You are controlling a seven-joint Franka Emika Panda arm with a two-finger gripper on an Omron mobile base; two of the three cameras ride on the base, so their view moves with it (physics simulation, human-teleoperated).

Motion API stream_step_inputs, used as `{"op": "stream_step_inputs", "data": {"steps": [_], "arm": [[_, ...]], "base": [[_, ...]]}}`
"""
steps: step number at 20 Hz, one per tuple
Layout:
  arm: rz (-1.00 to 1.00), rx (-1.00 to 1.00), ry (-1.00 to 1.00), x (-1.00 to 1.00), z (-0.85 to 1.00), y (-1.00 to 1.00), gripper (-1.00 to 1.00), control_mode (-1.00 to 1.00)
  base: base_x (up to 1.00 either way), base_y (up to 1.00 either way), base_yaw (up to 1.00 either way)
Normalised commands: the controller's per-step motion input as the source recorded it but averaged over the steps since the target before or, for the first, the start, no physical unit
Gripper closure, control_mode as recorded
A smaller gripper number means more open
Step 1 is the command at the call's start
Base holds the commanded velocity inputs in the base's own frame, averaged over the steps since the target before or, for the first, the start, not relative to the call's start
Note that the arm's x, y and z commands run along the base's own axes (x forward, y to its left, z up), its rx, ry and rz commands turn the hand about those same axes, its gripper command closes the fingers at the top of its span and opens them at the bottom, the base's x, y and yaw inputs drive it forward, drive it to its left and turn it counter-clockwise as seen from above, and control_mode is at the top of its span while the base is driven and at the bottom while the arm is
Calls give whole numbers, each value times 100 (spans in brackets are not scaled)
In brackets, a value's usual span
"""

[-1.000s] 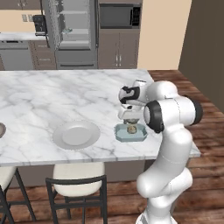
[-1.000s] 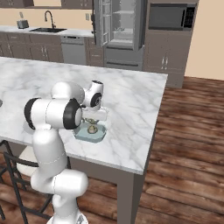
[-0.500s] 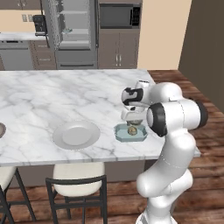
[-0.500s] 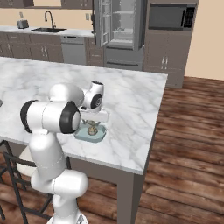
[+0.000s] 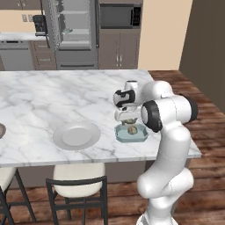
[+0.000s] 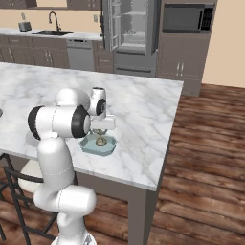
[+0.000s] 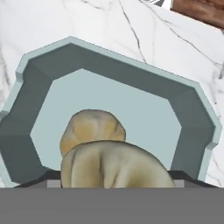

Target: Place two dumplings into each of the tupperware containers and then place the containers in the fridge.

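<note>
A pale-blue tupperware container (image 5: pixel 139 136) (image 6: pixel 88 143) sits near the island's front right edge. One tan dumpling (image 5: pixel 131 130) (image 6: pixel 101 141) (image 7: pixel 92 127) lies inside it. My gripper (image 5: pixel 128 121) (image 6: pixel 99 130) points down just above the container (image 7: pixel 113 74). It is shut on a second dumpling (image 7: pixel 116 166), which looms large and close in the hand view, above the tray floor. The fingertips themselves are hidden. The fridge (image 5: pixel 74 30) (image 6: pixel 131 28) stands at the back with its doors open, showing pale shelves.
A round grey plate (image 5: pixel 77 135) lies left of the container on the marble island (image 5: pixel 52 96). A stool (image 5: pixel 79 180) stands under the front edge. A microwave cabinet (image 5: pixel 119 15) is right of the fridge, and a sink counter (image 6: pixel 52 33) runs along the back wall.
The arm's elbow has shifted slightly. The hand stays over the container with its jaws unchanged.
</note>
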Motion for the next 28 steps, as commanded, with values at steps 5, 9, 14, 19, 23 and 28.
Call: {"op": "stream_step_inputs", "data": {"steps": [5, 9, 14, 19, 23, 28], "arm": [[0, -1, 0, -21, 0, -1, -100, -100], [0, -3, 0, -1, -1, 0, -100, -100], [0, -1, -1, -3, 3, 0, -100, -100], [4, 0, -7, -78, 34, 0, -100, -100], [10, 0, -4, -99, 27, 0, -100, -100], [0, 12, -8, -82, 44, -49, -100, -100]], "base": [[0, 0, 0], [0, 0, 0], [0, 0, 0], [0, 0, 0], [0, 0, 0], [0, 0, 0]]}}
